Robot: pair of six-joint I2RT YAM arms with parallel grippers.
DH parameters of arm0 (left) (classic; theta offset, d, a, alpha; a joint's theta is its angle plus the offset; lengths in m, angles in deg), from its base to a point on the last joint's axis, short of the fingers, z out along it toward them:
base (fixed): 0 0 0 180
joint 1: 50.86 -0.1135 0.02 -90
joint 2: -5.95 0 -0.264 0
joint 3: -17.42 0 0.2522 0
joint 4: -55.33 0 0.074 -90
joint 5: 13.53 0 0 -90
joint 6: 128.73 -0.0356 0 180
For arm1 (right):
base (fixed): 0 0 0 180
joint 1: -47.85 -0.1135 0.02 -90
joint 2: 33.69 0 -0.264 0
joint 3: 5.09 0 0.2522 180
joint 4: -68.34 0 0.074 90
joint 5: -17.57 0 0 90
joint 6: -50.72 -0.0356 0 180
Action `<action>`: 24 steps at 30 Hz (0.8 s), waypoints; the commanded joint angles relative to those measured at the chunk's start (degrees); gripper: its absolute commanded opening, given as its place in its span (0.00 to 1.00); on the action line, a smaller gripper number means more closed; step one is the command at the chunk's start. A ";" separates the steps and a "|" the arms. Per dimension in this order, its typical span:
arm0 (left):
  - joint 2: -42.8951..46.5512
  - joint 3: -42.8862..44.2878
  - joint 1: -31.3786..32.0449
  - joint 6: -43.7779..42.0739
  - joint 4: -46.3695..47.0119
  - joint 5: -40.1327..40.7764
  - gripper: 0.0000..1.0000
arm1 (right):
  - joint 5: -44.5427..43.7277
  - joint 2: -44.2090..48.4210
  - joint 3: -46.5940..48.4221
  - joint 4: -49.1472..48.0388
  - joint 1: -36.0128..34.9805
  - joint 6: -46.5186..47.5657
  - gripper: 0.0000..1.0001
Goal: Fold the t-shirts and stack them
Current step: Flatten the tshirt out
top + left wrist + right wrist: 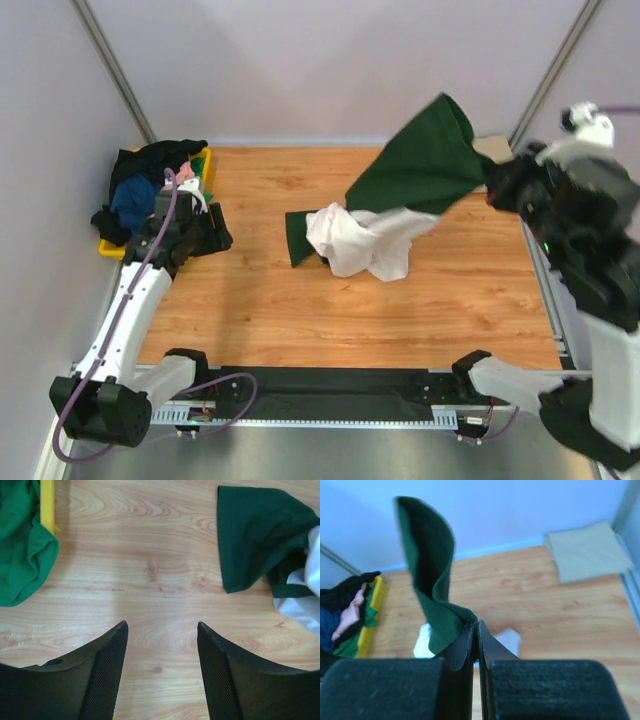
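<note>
The cream t-shirt with dark green sleeves [375, 240] lies crumpled mid-table, one green sleeve [425, 160] pulled up to the right. My right gripper [492, 183] is shut on that sleeve [432, 575] and holds it raised above the table. The other green sleeve [252, 535] lies flat at the shirt's left. My left gripper [161, 630] is open and empty, hovering over bare wood beside the pile of black, blue, pink and green t-shirts [150, 185]. A folded tan t-shirt [587, 550] lies at the far right corner.
The yellow plastic tray [205, 165] holds the shirt pile at the far left; its edge [47, 505] and a green shirt [22, 540] show in the left wrist view. Walls and metal posts enclose the table. A black rail [330, 385] runs along the near edge.
</note>
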State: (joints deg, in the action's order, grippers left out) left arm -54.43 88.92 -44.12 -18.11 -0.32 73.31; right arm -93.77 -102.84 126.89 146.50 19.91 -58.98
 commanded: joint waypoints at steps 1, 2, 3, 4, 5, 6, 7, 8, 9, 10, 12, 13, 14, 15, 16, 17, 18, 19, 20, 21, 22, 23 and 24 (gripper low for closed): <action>2.55 -1.13 0.20 1.35 3.92 2.80 0.65 | -6.67 8.57 -20.86 -0.41 1.66 -1.73 0.00; 3.07 -1.22 0.20 1.52 4.09 3.07 0.65 | -7.56 10.33 -29.18 -0.42 2.27 -3.39 0.00; 3.25 -1.31 0.20 1.53 4.27 3.07 0.65 | -7.75 13.56 -33.70 -0.94 3.15 -5.59 0.00; 3.25 -1.40 0.20 1.61 4.18 3.07 0.65 | -7.75 14.99 -37.49 -1.38 3.25 -7.26 0.00; 2.82 -1.22 0.20 2.31 4.27 3.07 0.65 | -7.49 16.22 -44.32 -1.91 3.51 -8.50 0.00; 2.38 -0.87 0.20 2.58 4.36 2.55 0.65 | -7.22 17.97 -46.99 -2.78 4.03 -9.47 0.00; 1.76 -0.52 0.37 3.28 4.36 1.24 0.65 | -7.40 18.51 -49.11 -2.62 4.56 -12.00 0.00; 0.28 -0.26 0.72 4.68 4.36 0.70 0.65 | -7.31 18.87 -51.31 -2.70 4.91 -12.89 0.00; -0.61 0.35 2.38 5.30 4.79 0.52 0.65 | -6.87 19.39 -54.20 -3.31 6.22 -13.43 0.00; -1.75 0.80 3.70 5.65 5.15 0.61 0.65 | -5.48 19.49 -55.53 -3.93 6.76 -13.52 0.00; -5.87 2.63 6.95 6.44 5.85 2.45 0.65 | -4.33 19.40 -57.21 -5.33 8.42 -12.82 0.00; -7.72 3.60 9.93 6.62 6.03 3.06 0.65 | -3.89 19.40 -57.30 -5.69 8.78 -12.47 0.00; -12.17 4.66 11.17 6.97 6.12 3.07 0.66 | -3.97 19.31 -57.22 -5.95 9.04 -11.77 0.00; -14.74 7.10 12.93 7.76 6.47 3.07 0.67 | -4.06 19.22 -57.13 -6.22 9.83 -11.15 0.00; -17.46 8.35 13.12 8.29 6.99 2.98 0.68 | -3.88 19.31 -56.87 -6.57 10.19 -10.71 0.00; -23.32 11.23 13.21 8.82 7.34 2.11 0.69 | -3.79 19.22 -56.69 -7.00 10.89 -9.84 0.00; -26.42 13.09 13.21 9.34 7.43 1.49 0.69 | -3.45 19.14 -56.52 -7.27 11.24 -9.48 0.00; -32.89 15.11 13.30 9.35 7.61 0.44 0.71 | -2.05 18.96 -56.51 -7.53 11.33 -9.30 0.00; -36.35 19.56 13.30 9.17 7.87 -0.09 0.71 | -1.43 18.70 -56.51 -7.97 11.51 -9.30 0.00; -39.78 22.13 13.47 8.30 7.61 -0.53 0.72 | 0.15 18.61 -56.51 -8.32 11.68 -9.21 0.00; -46.25 24.77 13.56 8.03 7.00 -0.62 0.72 | 0.94 18.43 -56.69 -8.50 11.68 -9.21 0.00; -49.45 30.19 13.73 7.60 5.17 -0.53 0.72 | 1.56 18.17 -56.69 -8.94 11.68 -9.47 0.00; -52.35 33.03 13.82 7.16 3.76 0.08 0.72 | 2.44 17.99 -56.60 -8.94 11.68 -9.48 0.00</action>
State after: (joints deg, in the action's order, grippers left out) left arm -100.24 114.44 -30.61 -10.55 5.58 73.88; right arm -94.64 -84.56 68.40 140.95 31.40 -68.99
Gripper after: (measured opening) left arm 0.717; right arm 0.011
